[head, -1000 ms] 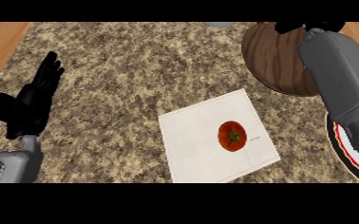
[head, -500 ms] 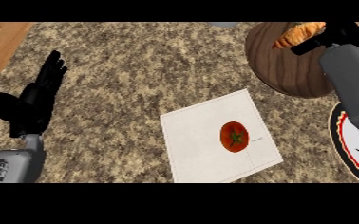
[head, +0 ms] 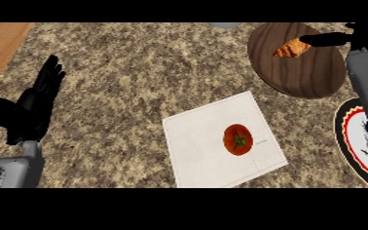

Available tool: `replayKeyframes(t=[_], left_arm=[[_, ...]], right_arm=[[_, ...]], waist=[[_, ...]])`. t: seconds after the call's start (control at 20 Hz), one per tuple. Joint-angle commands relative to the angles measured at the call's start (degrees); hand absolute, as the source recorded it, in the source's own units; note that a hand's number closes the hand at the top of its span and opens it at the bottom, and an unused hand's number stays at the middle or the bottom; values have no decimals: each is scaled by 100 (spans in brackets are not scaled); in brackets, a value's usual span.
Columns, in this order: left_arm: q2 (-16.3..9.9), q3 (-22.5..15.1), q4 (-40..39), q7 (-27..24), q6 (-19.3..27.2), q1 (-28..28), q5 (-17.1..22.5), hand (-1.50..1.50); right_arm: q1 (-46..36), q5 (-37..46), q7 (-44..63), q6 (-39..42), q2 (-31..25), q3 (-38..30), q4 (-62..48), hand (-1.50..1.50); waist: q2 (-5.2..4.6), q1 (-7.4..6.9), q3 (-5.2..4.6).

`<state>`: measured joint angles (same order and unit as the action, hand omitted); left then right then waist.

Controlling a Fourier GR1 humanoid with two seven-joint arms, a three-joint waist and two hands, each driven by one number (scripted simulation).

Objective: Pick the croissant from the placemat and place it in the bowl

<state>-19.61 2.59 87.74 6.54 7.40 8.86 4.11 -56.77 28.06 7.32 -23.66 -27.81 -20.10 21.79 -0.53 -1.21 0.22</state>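
The croissant lies in the bowl, a dark wooden one at the upper right of the frame, sitting toward its upper rim. The right hand comes in from the right edge over the bowl, a straight black finger stretched out with its tip just beside the croissant; the fingers are not wrapped round it, so the hand looks released (whether the tip actually touches the pastry I cannot tell).

Lower and toward the middle, the white placemat lies tilted on the speckled stone table, and a red tomato with a green stem sits on its right half. At the right edge, below the bowl, part of a plate shows, dark-rimmed with a red and white inside.

The left hand rests at the left edge of the frame, fingers straight and pointing up, holding nothing, well apart from the placemat.
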Motion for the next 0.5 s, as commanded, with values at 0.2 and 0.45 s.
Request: replayKeyframes(t=[0.2,0.45], left_arm=[[-53,74,221,308,29,-44,-10,0],[140,-14,245,220,106,-160,-183,0]], right_arm=[[753,-1711,-1375,411,-201,-1447,867,-150],[1802,-2139,-1322,1318,-502,-1546,1410,-150]], waist=[[72,180,-11],[82,200,-21]])
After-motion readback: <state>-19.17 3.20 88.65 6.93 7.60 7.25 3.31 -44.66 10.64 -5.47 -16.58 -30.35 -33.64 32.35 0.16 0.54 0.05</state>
